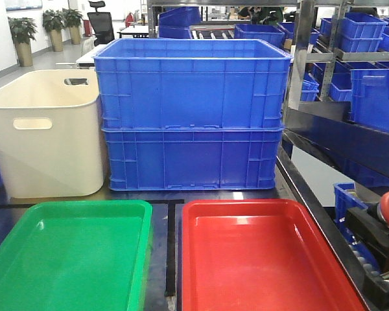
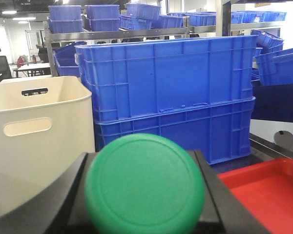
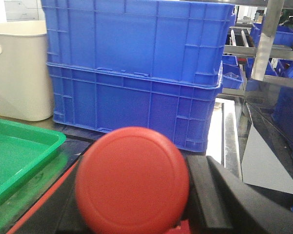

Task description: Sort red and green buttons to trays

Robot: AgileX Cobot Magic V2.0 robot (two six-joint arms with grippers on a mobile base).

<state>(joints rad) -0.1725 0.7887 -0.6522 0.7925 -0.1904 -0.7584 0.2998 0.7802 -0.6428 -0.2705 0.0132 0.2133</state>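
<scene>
The left gripper (image 2: 144,197), held level, clamps the green button (image 2: 144,183), its smooth round cap facing away from the stacked blue crates (image 2: 171,92). The right gripper (image 3: 132,200) grasps the red button (image 3: 132,178) beside the red tray (image 1: 266,259); the green tray (image 1: 65,259) lies alongside.

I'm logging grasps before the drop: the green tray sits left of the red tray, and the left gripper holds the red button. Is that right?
Not quite: the left gripper holds the green button, as the left wrist view shows. The green tray does sit left of the red tray.
</scene>
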